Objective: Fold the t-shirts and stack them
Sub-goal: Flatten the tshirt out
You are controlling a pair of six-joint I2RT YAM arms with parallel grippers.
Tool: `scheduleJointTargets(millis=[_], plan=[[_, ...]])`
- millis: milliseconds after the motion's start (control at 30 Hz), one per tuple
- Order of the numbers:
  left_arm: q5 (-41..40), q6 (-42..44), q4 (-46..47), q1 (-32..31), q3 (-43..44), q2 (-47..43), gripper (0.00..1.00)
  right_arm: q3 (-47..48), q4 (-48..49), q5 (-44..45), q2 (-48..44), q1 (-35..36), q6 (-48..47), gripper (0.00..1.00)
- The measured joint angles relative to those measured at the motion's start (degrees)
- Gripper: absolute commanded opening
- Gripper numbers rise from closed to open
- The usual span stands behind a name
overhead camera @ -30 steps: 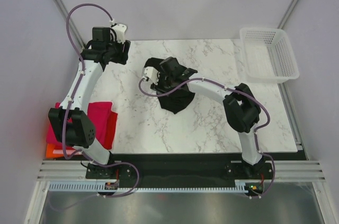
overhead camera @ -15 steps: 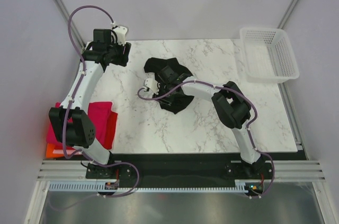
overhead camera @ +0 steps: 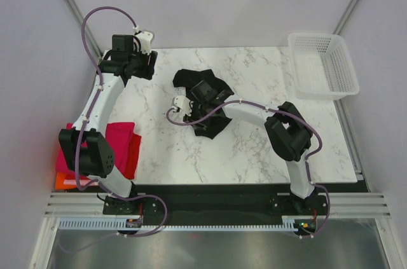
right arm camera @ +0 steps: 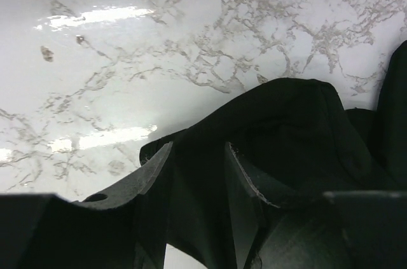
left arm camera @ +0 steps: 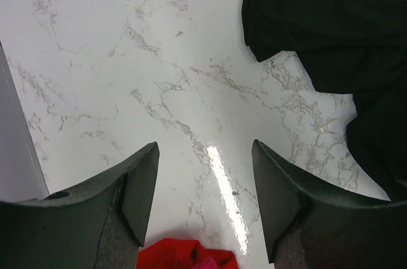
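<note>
The black t-shirt (overhead camera: 213,123) lies crumpled in the middle of the marble table (overhead camera: 254,148). My right gripper (overhead camera: 198,110) is low over it. In the right wrist view my right gripper (right arm camera: 197,167) is closing on a raised fold of the black t-shirt (right arm camera: 292,123). My left gripper (overhead camera: 137,67) is open and empty above the table's back left; in the left wrist view my left gripper (left arm camera: 203,173) has bare marble between its jaws and the black t-shirt (left arm camera: 324,21) at upper right. Folded magenta-pink (overhead camera: 119,134), red (overhead camera: 132,158) and orange (overhead camera: 60,182) shirts are stacked at the left edge.
A white mesh basket (overhead camera: 343,59) stands at the table's back right corner. A bit of red cloth (left arm camera: 184,257) shows at the bottom of the left wrist view. Purple cables loop off both arms. Grey walls close the back and sides.
My right gripper has moved a little toward the near side over the black t-shirt, and the cloth looks about the same. The left arm has barely moved.
</note>
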Motion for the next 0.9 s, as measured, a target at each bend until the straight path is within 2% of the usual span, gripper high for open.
scheduleJointTargets(millis=[300, 700, 733, 767, 800, 867, 900], plan=[[0.26, 0.00, -0.02, 0.00, 0.00, 0.00, 0.68, -0.83, -0.48, -1.66, -1.09, 0.92, 0.37, 0.45], [0.39, 0.00, -0.04, 0.00, 0.00, 0.02, 0.68, -0.74, -3.04, -1.55, 2.51, 0.85, -1.29, 0.42], [0.39, 0.00, -0.04, 0.00, 0.00, 0.02, 0.68, -0.74, -3.08, -1.53, 2.58, 0.85, -1.46, 0.38], [0.39, 0.00, -0.04, 0.00, 0.00, 0.02, 0.68, -0.74, -3.08, -1.55, 2.64, 0.85, -1.68, 0.22], [0.39, 0.00, -0.04, 0.00, 0.00, 0.02, 0.68, -0.74, -3.10, -1.55, 2.73, 0.85, -1.92, 0.14], [0.42, 0.00, -0.04, 0.00, 0.00, 0.04, 0.68, -0.15, -3.85, -1.55, 3.08, 0.85, -2.45, 0.00], [0.42, 0.00, -0.04, 0.00, 0.00, 0.04, 0.68, 0.33, -4.26, -1.25, 3.23, 0.85, -2.95, 0.00]])
